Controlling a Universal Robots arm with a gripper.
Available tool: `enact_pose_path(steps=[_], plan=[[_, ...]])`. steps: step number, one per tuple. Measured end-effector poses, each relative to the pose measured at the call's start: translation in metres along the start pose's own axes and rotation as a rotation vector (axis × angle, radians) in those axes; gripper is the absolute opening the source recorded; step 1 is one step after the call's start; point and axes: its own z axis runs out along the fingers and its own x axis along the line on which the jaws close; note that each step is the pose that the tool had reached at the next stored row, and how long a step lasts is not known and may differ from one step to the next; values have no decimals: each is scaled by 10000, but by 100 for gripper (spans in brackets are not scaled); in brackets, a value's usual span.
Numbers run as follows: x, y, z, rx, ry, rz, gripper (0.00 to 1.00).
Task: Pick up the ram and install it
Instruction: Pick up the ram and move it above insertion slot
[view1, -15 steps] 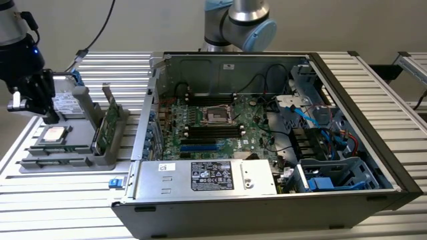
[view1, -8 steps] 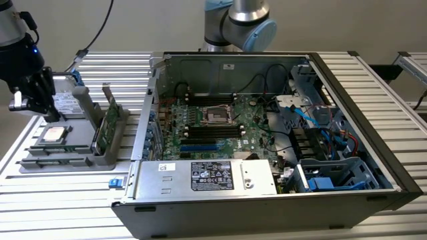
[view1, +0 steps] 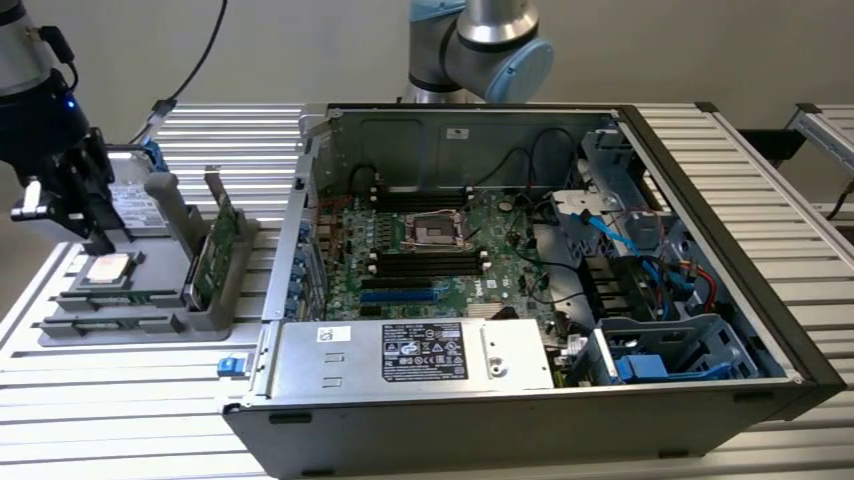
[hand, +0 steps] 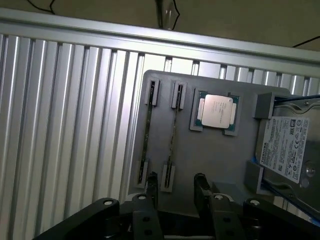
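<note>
Two ram sticks stand on edge in slots of a grey holder tray; one ram lies in line with the gap between my fingers, the other runs parallel beside it. In the exterior view the ram sits low at the tray's front. My gripper hovers above the tray, open, with nothing between its black fingers. In the exterior view the gripper hangs over the tray's back part, at the far left of that view.
On the tray also lie a square silver processor, a hard drive and an upright green expansion card. The open computer case with its motherboard stands to the exterior view's right, on a ribbed aluminium table.
</note>
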Motion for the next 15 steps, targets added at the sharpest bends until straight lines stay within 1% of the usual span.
enact_pose_path(steps=[5,8,10,13,15], plan=[[-4,19,79,49,-2,243,42],[-5,20,125,62,-8,516,42],[-8,29,157,78,-8,610,42],[-11,68,210,113,-7,639,42],[-7,108,242,116,-4,638,42]])
